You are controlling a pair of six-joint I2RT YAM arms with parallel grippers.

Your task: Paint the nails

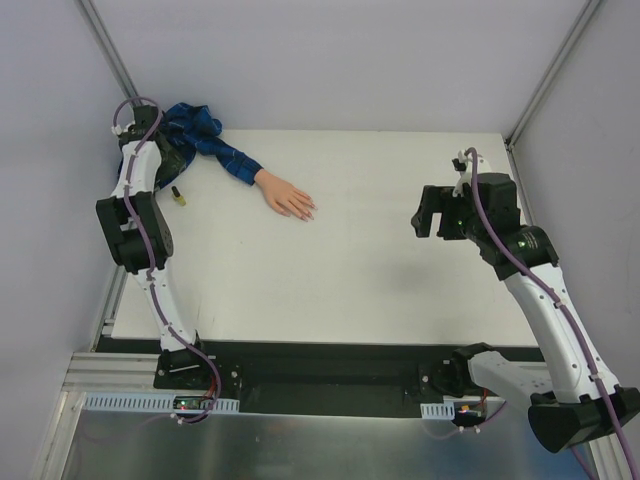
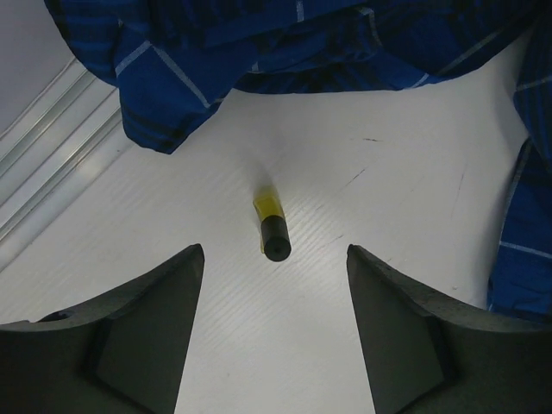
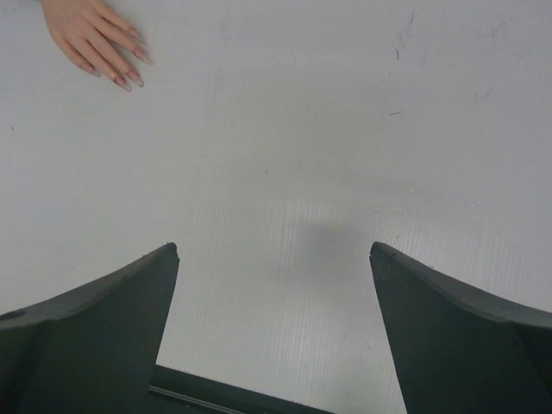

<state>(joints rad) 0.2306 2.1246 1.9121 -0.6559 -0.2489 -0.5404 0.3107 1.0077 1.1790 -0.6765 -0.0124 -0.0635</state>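
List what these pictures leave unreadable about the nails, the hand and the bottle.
- Nails: too small in the top view to judge their finish.
- Mannequin hand: cut off by the top edge of the right wrist view, so only the fingers show.
- Bottle: seen nearly end-on in the left wrist view, with no label readable; a mere speck in the top view.
- Sleeve: its bunched folds hide whatever lies beneath in both views.

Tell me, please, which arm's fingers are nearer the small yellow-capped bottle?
Left. The left fingers hover open just short of the bottle; the right fingers hang far across the table.
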